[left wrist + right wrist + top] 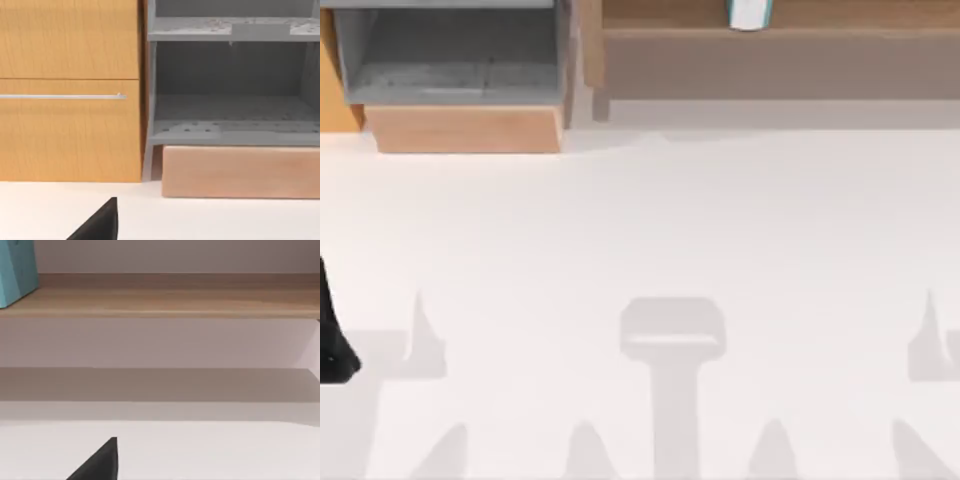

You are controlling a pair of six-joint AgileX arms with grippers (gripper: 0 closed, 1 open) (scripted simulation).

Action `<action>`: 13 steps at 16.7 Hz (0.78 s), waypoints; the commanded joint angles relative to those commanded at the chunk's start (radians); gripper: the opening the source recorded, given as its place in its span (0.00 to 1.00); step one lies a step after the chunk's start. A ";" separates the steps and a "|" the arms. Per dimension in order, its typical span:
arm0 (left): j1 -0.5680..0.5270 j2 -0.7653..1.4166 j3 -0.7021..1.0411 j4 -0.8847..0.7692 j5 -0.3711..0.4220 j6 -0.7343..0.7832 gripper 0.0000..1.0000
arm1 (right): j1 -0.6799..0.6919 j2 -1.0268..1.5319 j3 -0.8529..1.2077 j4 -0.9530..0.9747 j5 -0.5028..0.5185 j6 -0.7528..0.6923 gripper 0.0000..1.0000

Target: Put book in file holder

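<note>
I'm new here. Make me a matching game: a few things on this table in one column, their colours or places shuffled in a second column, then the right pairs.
Things:
1. book
2. file holder
3. shelf
4. left arm

Descriptions:
A. long and brown, at the back right
B. grey inside, tan front lip, back left
C. black, at the table's left edge
D. teal cover, standing on the shelf

Pairs: 1-D, 2-B, 3-A, 4-C

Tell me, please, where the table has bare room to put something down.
The white table is bare in front of the file holder and the brown shelf. The back edge is crowded: holder at left, shelf at right holding the book. The left arm is at the left edge.
</note>
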 joint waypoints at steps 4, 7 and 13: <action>-0.014 0.030 0.023 0.010 -0.013 0.001 1.00 | 0.000 0.000 0.000 0.000 0.000 0.000 1.00; -0.068 0.151 0.115 0.048 -0.064 0.004 1.00 | 0.000 0.000 0.000 0.000 0.000 0.000 1.00; -0.261 0.626 0.471 0.183 -0.244 0.013 1.00 | 0.000 0.000 0.000 0.000 0.000 0.000 1.00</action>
